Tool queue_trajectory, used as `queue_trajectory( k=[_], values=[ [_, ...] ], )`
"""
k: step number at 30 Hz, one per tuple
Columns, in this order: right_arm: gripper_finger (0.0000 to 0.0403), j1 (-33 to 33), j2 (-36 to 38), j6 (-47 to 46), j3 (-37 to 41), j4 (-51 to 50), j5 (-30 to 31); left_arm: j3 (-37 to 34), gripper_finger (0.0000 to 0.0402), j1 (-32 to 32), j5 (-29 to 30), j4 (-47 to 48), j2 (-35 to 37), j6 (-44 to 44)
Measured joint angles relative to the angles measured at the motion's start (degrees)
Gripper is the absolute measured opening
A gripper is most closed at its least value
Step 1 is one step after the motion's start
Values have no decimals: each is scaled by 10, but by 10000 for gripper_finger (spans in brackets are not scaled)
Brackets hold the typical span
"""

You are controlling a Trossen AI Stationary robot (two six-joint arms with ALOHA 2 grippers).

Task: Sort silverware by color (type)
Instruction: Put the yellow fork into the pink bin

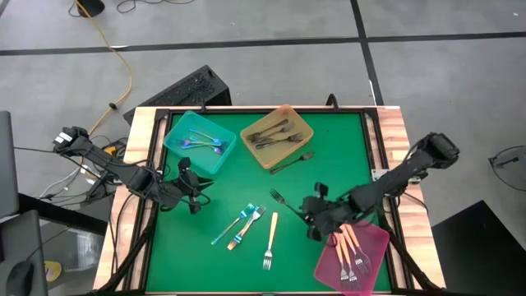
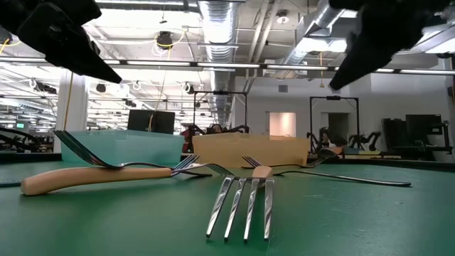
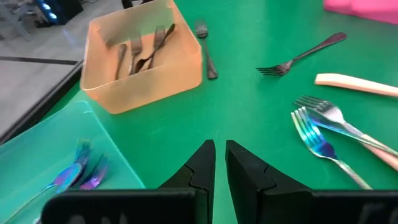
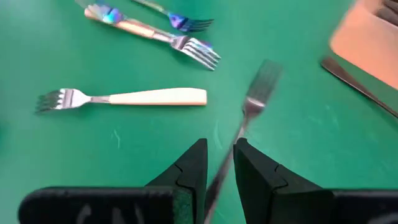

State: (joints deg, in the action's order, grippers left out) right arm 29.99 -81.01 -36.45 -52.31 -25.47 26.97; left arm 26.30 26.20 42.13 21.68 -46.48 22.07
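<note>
now the right gripper (image 4: 219, 163) is part open and empty above a dark grey fork (image 4: 256, 93) on the mat, just beside the pink tray (image 1: 374, 261). the fork's long side points up toward the amber tray (image 1: 277, 136) with the other dark ones. the left gripper (image 3: 219, 165) waits shut and empty near the teal tray (image 1: 174, 146).

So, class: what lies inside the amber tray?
Inside the amber tray lie several dark grey forks, heaped together. They overlap, so an exact count cannot be read, and the tray floor shows around them. Two more dark forks lie outside on the mat.
</note>
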Motion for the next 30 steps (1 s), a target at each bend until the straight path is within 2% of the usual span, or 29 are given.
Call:
queue_trajectory(
  k=[7,11,13,17,22,25,30],
  values=[
    [102,-10,-103,173,-7,129,-15,0,25,0,-25,-29,0,-18],
    [103,-40,-145,301,-52,151,-18,0,25,0,-25,-43,0,-29],
    [103,-57,-162,369,-81,141,-38,0,25,0,-29,-53,0,-32],
    [103,-95,-191,468,-139,108,-140,0,25,0,-29,-58,0,-33],
    [103,-136,-226,524,-204,50,-279,0,25,0,-31,-58,0,-33],
    [103,-150,-245,573,-229,22,-326,0,25,0,-31,-58,0,-35],
    [109,-160,-264,640,-242,2,-371,0,25,0,-31,-57,0,-43]
  ],
)
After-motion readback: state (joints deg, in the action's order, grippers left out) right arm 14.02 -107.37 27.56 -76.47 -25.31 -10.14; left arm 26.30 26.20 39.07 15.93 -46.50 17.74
